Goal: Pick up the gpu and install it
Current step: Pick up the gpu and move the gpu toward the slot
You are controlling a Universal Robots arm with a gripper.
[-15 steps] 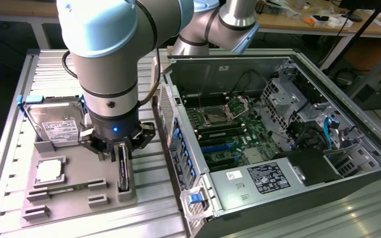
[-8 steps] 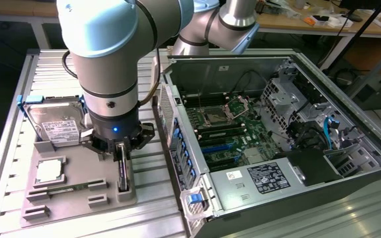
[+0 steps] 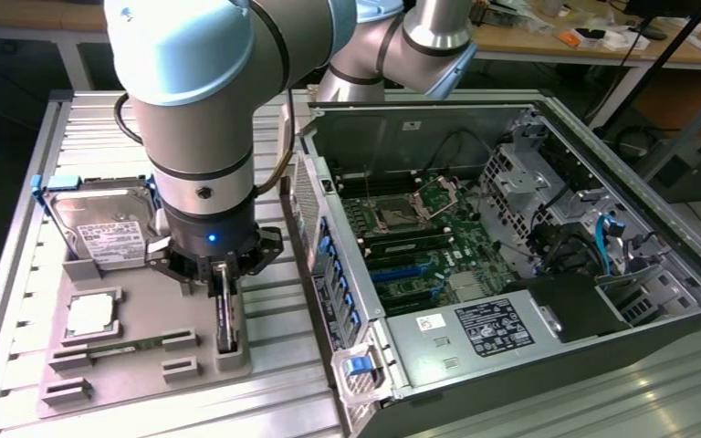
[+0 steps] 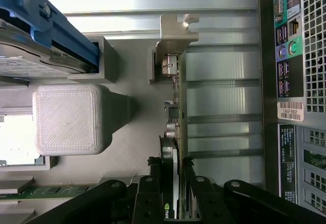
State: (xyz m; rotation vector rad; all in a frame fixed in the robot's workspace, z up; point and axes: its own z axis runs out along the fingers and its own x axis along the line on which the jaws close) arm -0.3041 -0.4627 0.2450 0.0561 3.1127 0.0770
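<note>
While the gpu is standing on edge in the grey holder tray on the table, just beside the open computer case, the jaws are pinching it from both sides, away from its silver bracket.

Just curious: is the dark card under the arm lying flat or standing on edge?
Standing on edge: the gpu sits upright in a slot of the grey tray, the gripper closed on it.

I watch from an exterior camera set high, looking steeply down on the tray and open computer case. My wrist camera faces straight down, close, and both views share the tray and the graphics card.
</note>
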